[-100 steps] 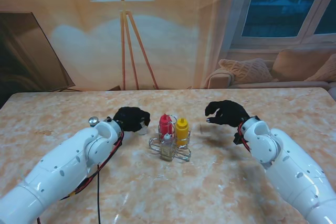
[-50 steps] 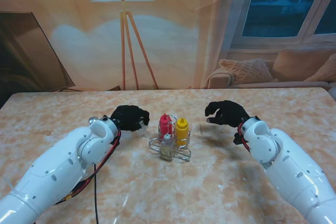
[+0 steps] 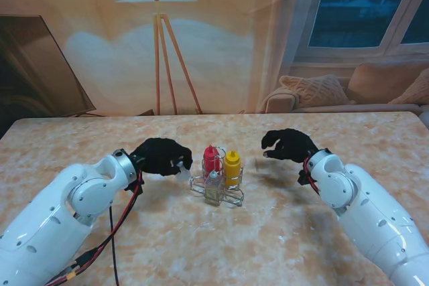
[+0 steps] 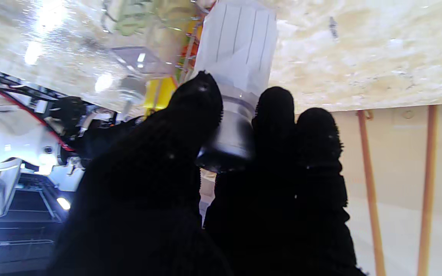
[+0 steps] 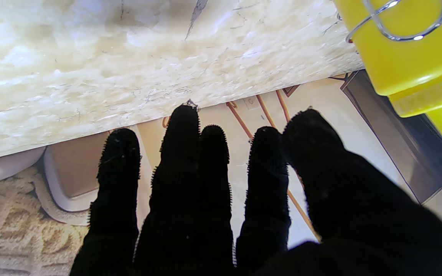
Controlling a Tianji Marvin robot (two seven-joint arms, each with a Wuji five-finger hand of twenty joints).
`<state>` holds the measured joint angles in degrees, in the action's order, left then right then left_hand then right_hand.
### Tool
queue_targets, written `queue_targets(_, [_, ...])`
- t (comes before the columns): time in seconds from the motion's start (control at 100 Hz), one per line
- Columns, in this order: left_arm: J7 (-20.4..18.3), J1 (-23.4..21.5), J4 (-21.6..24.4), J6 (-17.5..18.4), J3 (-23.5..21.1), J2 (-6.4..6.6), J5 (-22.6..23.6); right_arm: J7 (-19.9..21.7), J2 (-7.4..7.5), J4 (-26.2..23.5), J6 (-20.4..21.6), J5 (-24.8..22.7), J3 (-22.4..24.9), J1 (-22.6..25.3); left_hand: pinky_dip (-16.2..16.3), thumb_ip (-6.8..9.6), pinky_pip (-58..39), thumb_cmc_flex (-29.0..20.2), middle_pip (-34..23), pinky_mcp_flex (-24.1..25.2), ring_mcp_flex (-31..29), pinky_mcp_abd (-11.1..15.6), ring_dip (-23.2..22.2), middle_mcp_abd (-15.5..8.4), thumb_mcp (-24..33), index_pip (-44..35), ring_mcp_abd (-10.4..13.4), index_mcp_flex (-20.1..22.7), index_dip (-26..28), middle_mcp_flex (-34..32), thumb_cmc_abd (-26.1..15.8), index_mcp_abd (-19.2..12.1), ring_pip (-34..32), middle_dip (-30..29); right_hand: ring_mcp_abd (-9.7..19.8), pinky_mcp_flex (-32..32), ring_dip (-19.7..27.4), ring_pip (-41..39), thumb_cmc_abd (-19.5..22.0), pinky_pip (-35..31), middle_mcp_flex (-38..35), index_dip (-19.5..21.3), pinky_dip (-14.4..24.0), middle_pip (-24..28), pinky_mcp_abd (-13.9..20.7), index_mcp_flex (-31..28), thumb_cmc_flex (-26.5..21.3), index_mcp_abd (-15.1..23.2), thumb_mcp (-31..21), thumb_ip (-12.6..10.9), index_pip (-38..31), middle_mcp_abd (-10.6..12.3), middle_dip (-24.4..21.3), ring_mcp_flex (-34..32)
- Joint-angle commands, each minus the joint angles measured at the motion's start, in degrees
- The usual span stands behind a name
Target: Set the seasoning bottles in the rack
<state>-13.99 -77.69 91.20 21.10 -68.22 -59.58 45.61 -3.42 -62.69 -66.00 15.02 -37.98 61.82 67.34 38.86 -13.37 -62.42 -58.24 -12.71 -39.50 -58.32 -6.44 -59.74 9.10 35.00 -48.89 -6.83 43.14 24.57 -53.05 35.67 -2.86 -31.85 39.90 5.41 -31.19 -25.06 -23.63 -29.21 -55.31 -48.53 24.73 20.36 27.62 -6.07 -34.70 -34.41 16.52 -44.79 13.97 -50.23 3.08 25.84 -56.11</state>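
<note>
Left to right across the marble-patterned bench (image 3: 281,232), seen from the stand. Left black-gloved hand (image 3: 159,156) hovered just left of the silver wire rack (image 3: 216,187), fingers (image 4: 202,99) curled tight around a white-bodied seasoning bottle with a silver cap (image 4: 236,73). Thumb on one side of the cap, two fingers on the other, as the left wrist view showed. Bottle held close beside the rack, not in it; whether it touched the bench could not be told. Only a sliver of white visible at the fingertips from the stand.

Inside the rack: red squeeze bottle (image 3: 212,159) at the far left slot, yellow squeeze bottle (image 3: 232,163) at the far right slot, small clear glass shaker with a silver top (image 3: 214,187) in the near slot. All three upright.

Right black-gloved hand (image 3: 288,144) hung above the bench, well right of the rack. Fingers loosely bent and spread, nothing in the grasp. Right wrist view caught the yellow bottle inside its wire ring (image 5: 401,23).
</note>
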Motion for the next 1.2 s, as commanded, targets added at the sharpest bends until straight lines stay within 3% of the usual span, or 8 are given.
queue_targets(0.0, [-1.1, -0.9, 1.7, 1.0, -0.4, 0.61, -0.6, 0.8, -0.4, 0.0, 0.0, 0.0, -0.2, 0.3, 0.1, 1.74, -0.2, -6.0, -5.9, 0.3, -1.6, 0.9, 0.1, -2.2, 2.9, -5.1, 2.4, 2.2, 0.8, -8.0, -3.6, 1.6, -2.3, 3.9, -0.1, 0.6, -1.5, -0.3, -0.4, -0.9, -1.0, -0.4, 0.8, 0.2, -0.3, 0.3, -0.4, 0.5, -0.7, 0.5, -0.5, 0.0, 1.0, 0.9])
queue_targets(0.28, [-5.9, -2.4, 6.0, 3.0, -0.6, 1.16, -7.7, 0.6, -0.42, 0.1, 0.0, -0.1, -0.2, 0.4, 0.5, 2.01, -0.2, -6.3, -5.8, 0.3, -1.6, 1.2, -0.1, -2.2, 2.4, -4.5, 2.5, 2.4, 1.2, -8.0, -3.8, 1.6, -2.4, 4.4, -0.1, 0.6, -1.4, -0.3, -0.4, -0.9, -1.0, -0.4, 0.8, 0.3, -0.3, 0.3, -0.4, 0.4, -0.8, 0.5, -0.5, 0.0, 1.0, 0.9])
queue_targets(0.89, [-6.9, 0.4, 8.0, -0.7, 7.9, 0.59, -16.0, 1.0, -0.4, 0.5, 0.2, 0.2, -0.5, 0.1, 2.4, 1.98, -2.9, -5.7, -5.8, -0.6, -2.6, 0.5, -0.4, -0.7, 3.1, -2.4, 1.6, 3.6, 1.2, -8.7, -2.2, 3.4, -4.4, 5.0, -0.2, 0.6, -1.4, -0.3, -0.4, -0.9, -1.0, -0.4, 0.8, 0.2, -0.3, 0.3, -0.4, 0.4, -0.8, 0.4, -0.4, 0.0, 1.0, 0.9])
queue_targets(1.19, [-4.6, 5.5, 5.5, -5.5, 15.8, -0.44, -15.0, 0.4, -0.39, 0.3, 0.1, -0.3, 0.0, 0.4, 3.0, 1.53, -4.8, -4.6, -6.7, -1.8, -3.5, -0.2, -0.2, -0.1, 4.1, -2.2, 1.3, 4.1, 1.1, -9.3, -0.8, 4.4, -6.1, 5.5, -0.1, 0.6, -1.4, -0.3, -0.4, -0.9, -1.1, -0.4, 0.8, 0.2, -0.3, 0.3, -0.5, 0.4, -0.8, 0.4, -0.4, 0.0, 1.0, 0.9])
